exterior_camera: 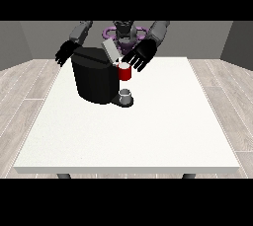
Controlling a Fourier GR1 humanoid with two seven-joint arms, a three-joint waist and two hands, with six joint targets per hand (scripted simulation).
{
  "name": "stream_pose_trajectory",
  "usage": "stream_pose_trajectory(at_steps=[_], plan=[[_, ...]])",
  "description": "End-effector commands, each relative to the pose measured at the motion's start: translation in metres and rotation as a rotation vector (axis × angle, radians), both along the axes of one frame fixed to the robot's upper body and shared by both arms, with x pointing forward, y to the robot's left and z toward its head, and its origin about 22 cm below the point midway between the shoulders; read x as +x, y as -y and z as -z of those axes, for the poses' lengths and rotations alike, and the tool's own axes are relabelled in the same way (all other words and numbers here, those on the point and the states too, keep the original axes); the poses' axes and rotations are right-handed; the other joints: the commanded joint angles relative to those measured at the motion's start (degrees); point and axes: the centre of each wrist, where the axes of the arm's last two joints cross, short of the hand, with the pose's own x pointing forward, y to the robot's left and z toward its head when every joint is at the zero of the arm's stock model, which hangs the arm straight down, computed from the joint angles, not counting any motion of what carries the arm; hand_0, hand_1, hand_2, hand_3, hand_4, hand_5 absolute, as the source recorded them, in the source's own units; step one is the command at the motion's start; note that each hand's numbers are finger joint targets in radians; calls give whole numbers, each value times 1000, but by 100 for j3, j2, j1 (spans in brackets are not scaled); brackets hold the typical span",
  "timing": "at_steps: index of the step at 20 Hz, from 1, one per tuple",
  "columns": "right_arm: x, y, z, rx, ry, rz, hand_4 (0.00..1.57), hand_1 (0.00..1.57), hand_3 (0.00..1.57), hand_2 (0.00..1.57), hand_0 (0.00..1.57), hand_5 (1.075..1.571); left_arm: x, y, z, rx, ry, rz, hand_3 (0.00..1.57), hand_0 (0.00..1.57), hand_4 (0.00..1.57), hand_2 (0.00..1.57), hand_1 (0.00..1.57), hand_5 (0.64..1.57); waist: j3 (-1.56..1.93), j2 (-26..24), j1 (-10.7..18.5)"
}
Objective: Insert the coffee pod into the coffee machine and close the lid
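A black coffee machine point(93, 79) stands on the white table point(148, 131) at the back left of centre. Its grey lid point(109, 50) is tilted up and open. The red coffee pod, with a whitish top, sits in the holder at the machine's right front. Below it a grey cup point(126, 95) sits on the drip base. The hand at the view's right point(140, 55) hovers just above and right of the red pod, fingers spread, holding nothing that I can see. The hand at the view's left point(64, 52) hangs behind the machine's left corner, fingers relaxed.
The robot's torso point(123, 33) rises behind the machine. The table's near edge point(128, 169) runs across the foreground, and wooden floor surrounds the table.
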Motion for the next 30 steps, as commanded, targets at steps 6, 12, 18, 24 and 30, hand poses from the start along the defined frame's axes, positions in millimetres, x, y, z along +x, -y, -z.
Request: stream_pose_trajectory(at_steps=[6, 12, 18, 24, 30], plan=[[-6, -2, -1, -25, -11, -21, 465, 0, 0, 0, 0, 1571, -2, -16, 16, 87, -27, 9, 640, 567, 235, 810, 567, 1571, -6, -67, -96], [-3, 11, 17, 4, -58, 30, 375, 0, 0, 0, 0, 1571, -2, -2, 13, 145, -65, 58, 0, 0, 0, 0, 0, 1571, -3, -186, 179], [-10, 13, 25, 0, -105, 37, 387, 0, 0, 0, 0, 1571, -1, -4, 7, 133, -98, 44, 0, 0, 0, 0, 0, 1571, -3, -504, 141], [-23, 6, 35, 18, -101, 30, 363, 0, 0, 0, 0, 1571, -6, -13, 41, 132, -100, 36, 0, 0, 0, 0, 0, 1571, -5, -651, 198], [-25, 26, 48, 37, -167, 87, 387, 0, 0, 0, 0, 1571, -9, 7, 65, -9, -177, 90, 0, 0, 0, 0, 0, 1571, -5, -1090, 593]])
